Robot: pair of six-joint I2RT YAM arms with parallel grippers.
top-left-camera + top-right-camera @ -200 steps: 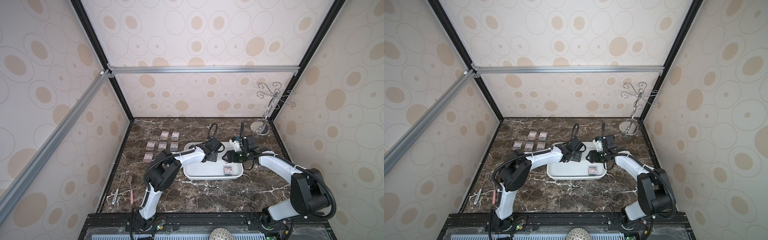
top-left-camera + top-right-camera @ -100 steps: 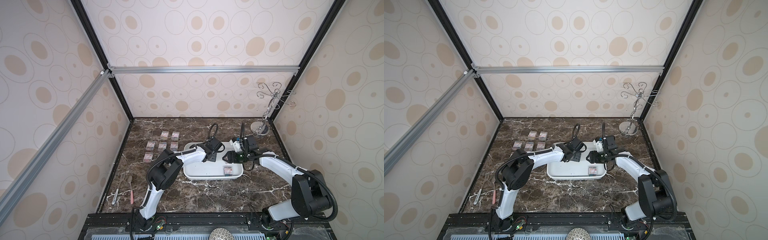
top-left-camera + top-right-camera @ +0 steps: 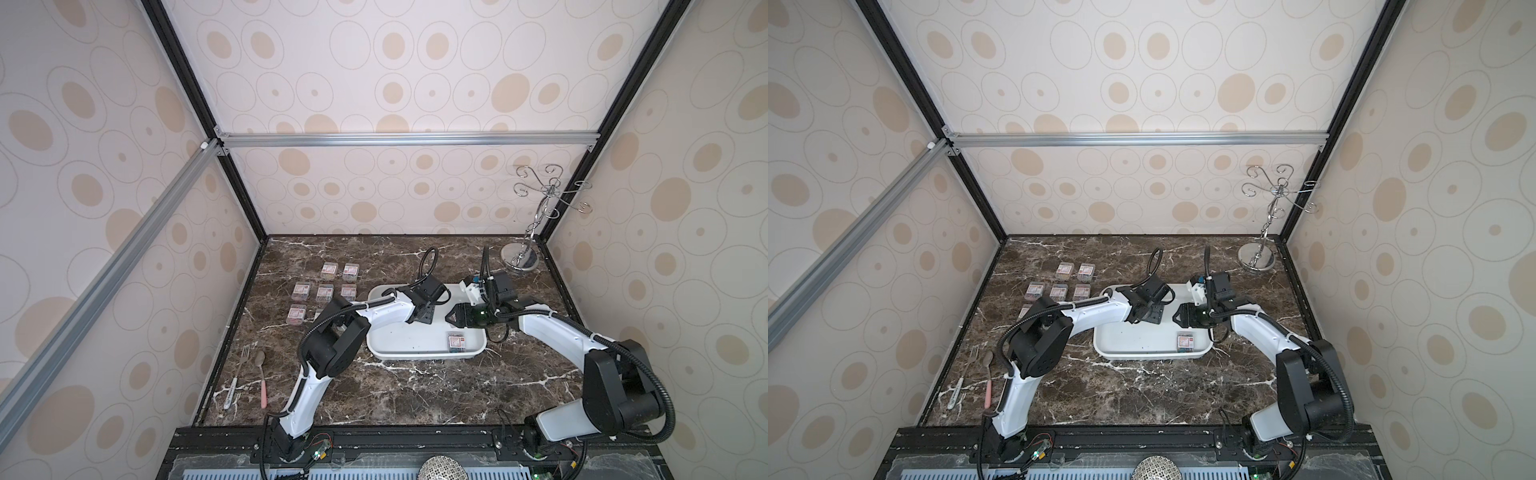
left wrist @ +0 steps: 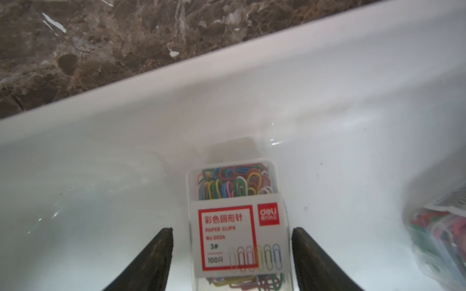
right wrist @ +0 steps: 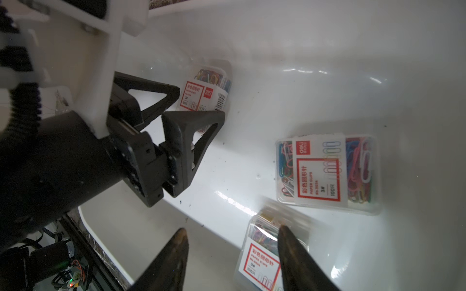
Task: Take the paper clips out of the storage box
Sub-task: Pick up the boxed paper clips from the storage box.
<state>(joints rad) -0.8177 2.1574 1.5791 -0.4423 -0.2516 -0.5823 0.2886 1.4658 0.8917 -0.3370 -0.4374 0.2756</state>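
Flanking clips [image 4: 237, 226]; left jaws seemingly clear

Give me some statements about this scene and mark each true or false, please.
1. The storage box is empty. False: the right wrist view shows three paper clip boxes in it.
2. The left gripper has a finger on each side of a paper clip box. True.
3. More paper clip boxes lie on the table outside the storage box. True.
4. The right gripper holds a box high above the table. False: it is open, low inside the storage box.
5. A knife lies beside the spoon. False: a fork lies beside it.
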